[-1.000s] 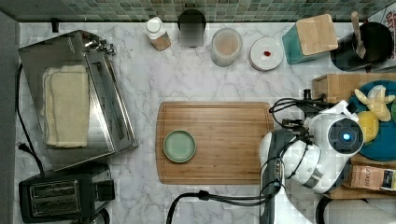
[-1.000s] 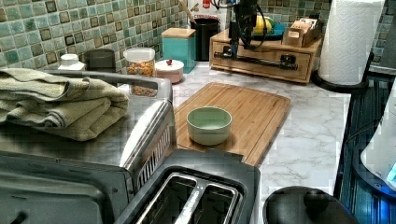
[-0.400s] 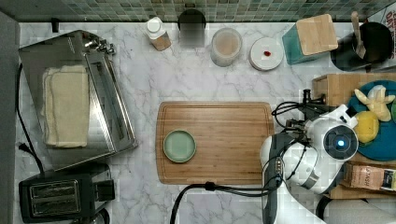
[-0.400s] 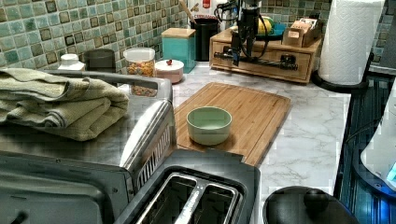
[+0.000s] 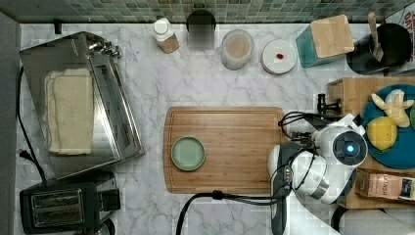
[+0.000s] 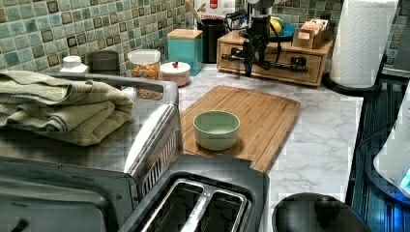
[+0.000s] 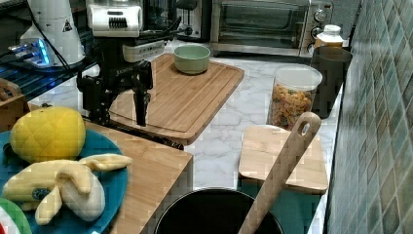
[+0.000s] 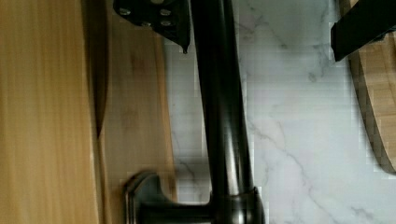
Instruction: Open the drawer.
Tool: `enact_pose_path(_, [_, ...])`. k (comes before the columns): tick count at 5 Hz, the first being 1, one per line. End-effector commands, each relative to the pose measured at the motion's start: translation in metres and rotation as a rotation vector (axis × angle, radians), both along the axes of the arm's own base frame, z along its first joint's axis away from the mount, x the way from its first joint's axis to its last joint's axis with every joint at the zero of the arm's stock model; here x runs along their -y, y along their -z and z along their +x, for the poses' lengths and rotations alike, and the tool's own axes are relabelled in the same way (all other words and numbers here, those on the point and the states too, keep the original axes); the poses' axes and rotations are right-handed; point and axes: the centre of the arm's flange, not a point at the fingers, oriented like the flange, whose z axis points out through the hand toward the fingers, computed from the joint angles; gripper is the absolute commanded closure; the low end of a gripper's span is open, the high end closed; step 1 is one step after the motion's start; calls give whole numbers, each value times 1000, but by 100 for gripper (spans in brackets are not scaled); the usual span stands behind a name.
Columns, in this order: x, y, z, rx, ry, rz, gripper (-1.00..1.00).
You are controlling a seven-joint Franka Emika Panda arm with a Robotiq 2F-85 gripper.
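At the wooden organiser box against the tiled wall, the drawer (image 6: 270,60) sits low in the front face, and its long black bar handle (image 8: 219,107) runs straight between your gripper's (image 7: 122,105) two fingers. You have the jaws spread wide: in the wrist view one finger (image 8: 161,18) stands on the drawer-front side of the bar and the other finger (image 8: 362,28) hangs well off over the marble, so nothing is gripped yet. A narrow shadow line shows beside the drawer front, and I cannot tell whether it is already cracked open.

Your main risk, as I judge it, is pulling before the jaws shut: only the inner finger would hook the bar, and it could ride off the round metal. If you close off-centre, the near finger may jam against the drawer front. Pull crooked and a wide shallow drawer can bind, or the light box may slide on the marble, tipping the blue plate (image 7: 104,187) of toy fruit on top. Mind also the cutting board (image 5: 225,149) edge just behind the outer finger
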Motion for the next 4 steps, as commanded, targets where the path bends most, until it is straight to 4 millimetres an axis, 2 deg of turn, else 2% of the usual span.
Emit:
enact_pose_path(1, [-24,2,8,-140,-202,158,-100])
enact_pose_path(2, [-65,3,12,-151,-274,300,-100])
enact_pose_path(3, [-129,2,10,-129,-212,326,-100])
enact_pose_path(4, [-182,6,11,-94,-166,344,-100])
